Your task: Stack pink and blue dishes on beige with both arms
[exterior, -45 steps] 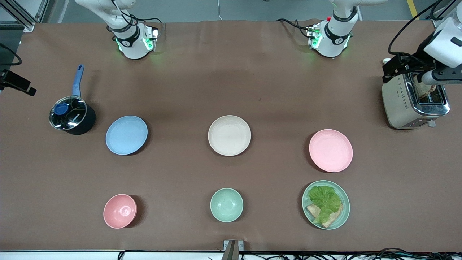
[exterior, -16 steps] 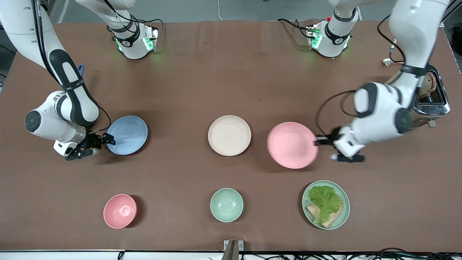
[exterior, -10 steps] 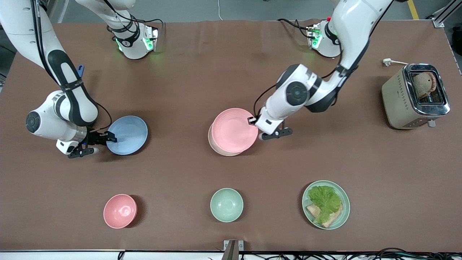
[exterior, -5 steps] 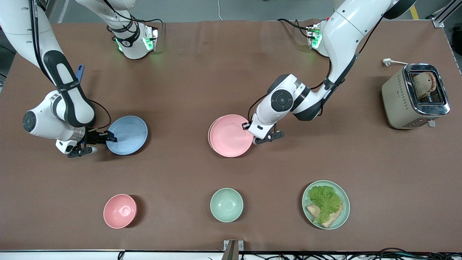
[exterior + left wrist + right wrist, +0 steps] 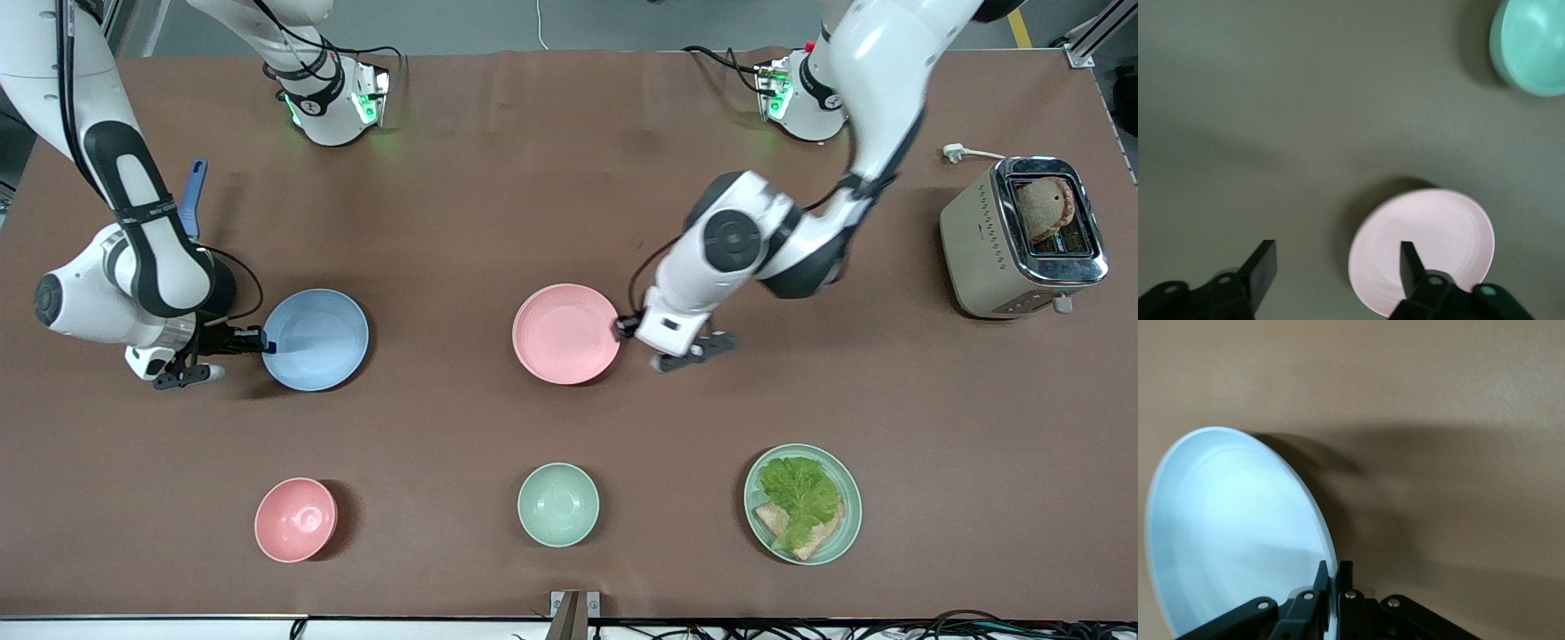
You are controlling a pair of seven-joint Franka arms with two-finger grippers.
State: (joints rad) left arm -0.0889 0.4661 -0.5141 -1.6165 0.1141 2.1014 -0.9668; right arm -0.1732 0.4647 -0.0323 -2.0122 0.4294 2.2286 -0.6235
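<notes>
The pale pink plate [image 5: 565, 334] [image 5: 1425, 250] lies in the middle of the table, right over the beige plate, which it hides completely. My left gripper [image 5: 627, 327] [image 5: 1336, 267] is open just off the pink plate's rim, on the side toward the left arm's end, and holds nothing. The light blue plate [image 5: 316, 340] [image 5: 1231, 533] is toward the right arm's end of the table. It is raised a little, tilted, and casts a shadow on the cloth. My right gripper [image 5: 253, 340] [image 5: 1336, 577] is shut on its rim.
A pink bowl [image 5: 296, 519], a pale green bowl [image 5: 558, 504] [image 5: 1531, 43] and a green plate of lettuce and bread [image 5: 803, 504] sit near the front camera. A toaster [image 5: 1022, 236] stands at the left arm's end. A pot's blue handle [image 5: 191, 191] shows beside the right arm.
The left gripper set the pink plate down on the beige one, opened and drew back from its rim. The right gripper, shut on the blue plate, raised and shifted it slightly.
</notes>
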